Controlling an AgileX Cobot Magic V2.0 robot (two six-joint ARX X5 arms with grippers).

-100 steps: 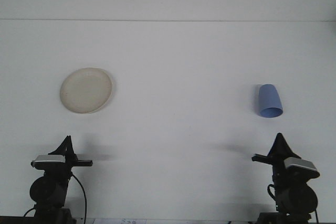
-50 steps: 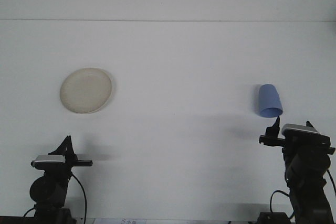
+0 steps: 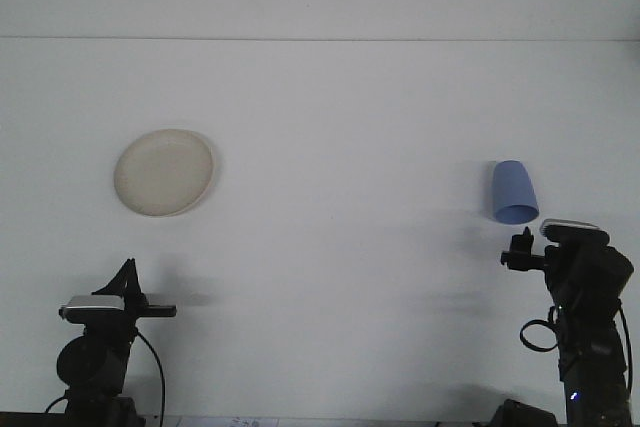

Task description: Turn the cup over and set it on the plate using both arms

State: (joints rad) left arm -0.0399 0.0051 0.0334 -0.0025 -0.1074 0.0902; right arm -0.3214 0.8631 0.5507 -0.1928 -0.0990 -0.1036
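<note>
Right arm is moving: over the last second it has been sinking slightly and reaching forward, and the right gripper is now sitting just short of the small light-blue plastic cup, slightly below and beside its wide rim, not touching. Cup hasn't shifted; it is lying/tilted on the right side of the white table with the wide end toward the camera, exact pose hard to call from this angle. The right fingers are parted wide. Left gripper hasn't budged, parked low at left, its fingers unreadable

Round cream-coloured plate is sitting well apart from the cup, on the left side, nothing on it

Reading it as the approach phase of the grasp: right arm is going for the cup first, flip and handover toward the plate not yet started

No brands, labels or legible writing anywhere in view
</note>
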